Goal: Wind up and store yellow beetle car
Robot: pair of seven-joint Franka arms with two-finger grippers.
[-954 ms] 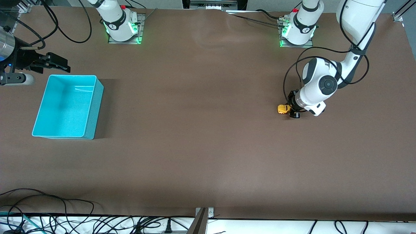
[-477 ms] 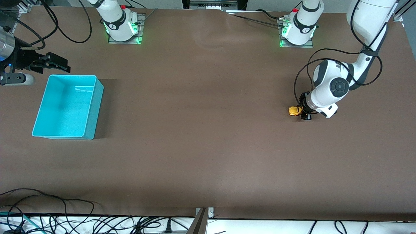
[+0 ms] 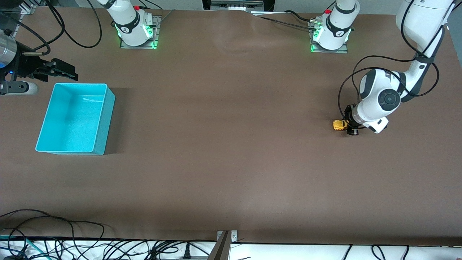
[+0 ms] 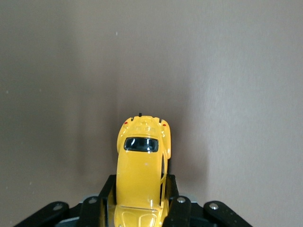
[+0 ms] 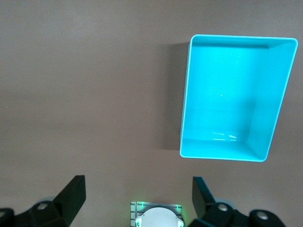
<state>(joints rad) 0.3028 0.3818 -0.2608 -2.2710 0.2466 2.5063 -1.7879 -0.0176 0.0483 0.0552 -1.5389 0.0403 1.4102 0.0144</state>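
The yellow beetle car (image 3: 338, 125) sits low at the brown table surface toward the left arm's end, rounded body and dark window showing in the left wrist view (image 4: 142, 161). My left gripper (image 3: 347, 126) is shut on it, with the black fingers (image 4: 108, 189) pressed on both sides of the car body and its rear sticking out past them. My right gripper (image 3: 66, 71) waits open and empty beside the teal bin (image 3: 104, 119), at the right arm's end of the table. Its wrist view looks down on the empty bin (image 5: 185, 99).
Both arm bases (image 3: 135, 27) (image 3: 330, 30) with green lights stand along the table's edge farthest from the front camera. Loose black cables (image 3: 72, 234) lie along the edge nearest to it. A wide stretch of brown table separates the car from the bin.
My left gripper has slid the car along the table toward the left arm's end, away from the bin. The right arm has not moved.
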